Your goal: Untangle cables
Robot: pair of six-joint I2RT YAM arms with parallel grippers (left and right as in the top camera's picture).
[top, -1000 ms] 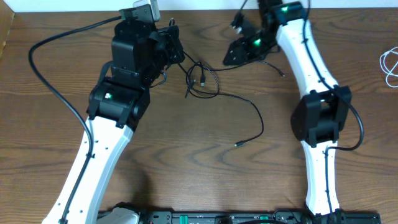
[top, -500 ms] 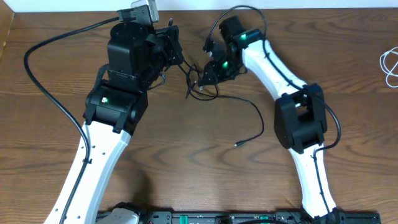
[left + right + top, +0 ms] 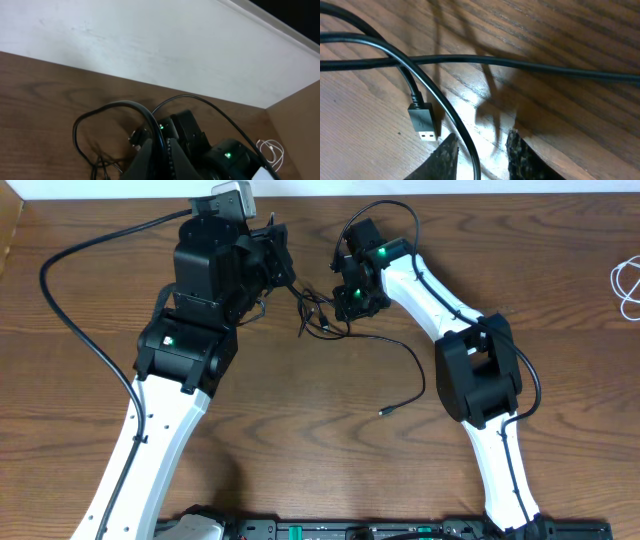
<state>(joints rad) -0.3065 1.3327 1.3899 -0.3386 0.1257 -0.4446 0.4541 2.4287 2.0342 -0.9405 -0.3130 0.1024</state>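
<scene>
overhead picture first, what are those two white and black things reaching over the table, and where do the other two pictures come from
Those are two robot arms, each ending in a two-finger claw. The overhead picture comes from a fixed camera above the wooden table. The other two come from cameras on each arm's wrist, looking past its own claw. A thin black cable lies tangled between the arms. A white cable sits coiled at the far right edge. The left claw looks closed on a black strand. The right claw is open, with a strand running between its fingers, beside the cable's plug.
</scene>
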